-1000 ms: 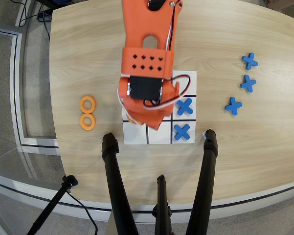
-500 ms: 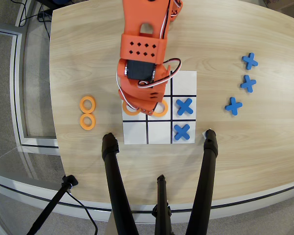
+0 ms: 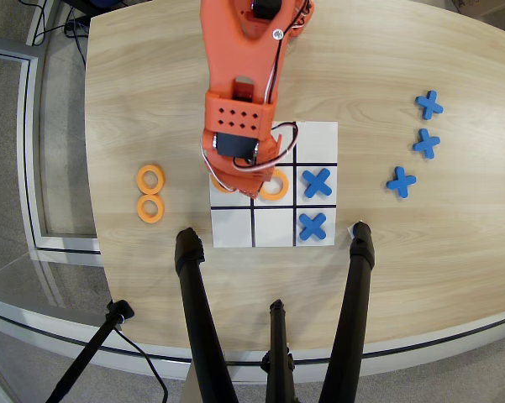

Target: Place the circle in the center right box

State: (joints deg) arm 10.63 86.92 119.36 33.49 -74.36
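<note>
While the orange arm is stretched over the board (image 3: 316,134), the gripper (image 3: 239,186) is seen above the middle row, a circle (image 3: 220,183) partly hidden at its left edge, another ring (image 3: 275,185) just right, jaw state cannot be told.

Lighting looks pretty good on my overhead feed, bright and even, soft like diffuse room light from above. The wooden table (image 3: 386,252) reads clean with no hot glare spots, grain is sharp all the way across. Shadows are faint, just a soft smudge under the orange arm (image 3: 239,75) around the white board (image 3: 319,138). The blue crosses (image 3: 427,143) at 3 o'clock barely cast anything. Focus is crisp in the middle. Table edges bow noticeably toward 9 and 6 o'clock, so there's some wide-lens distortion. The black tripod legs (image 3: 197,311) at 6 o'clock look stretched but not blurry.
</note>
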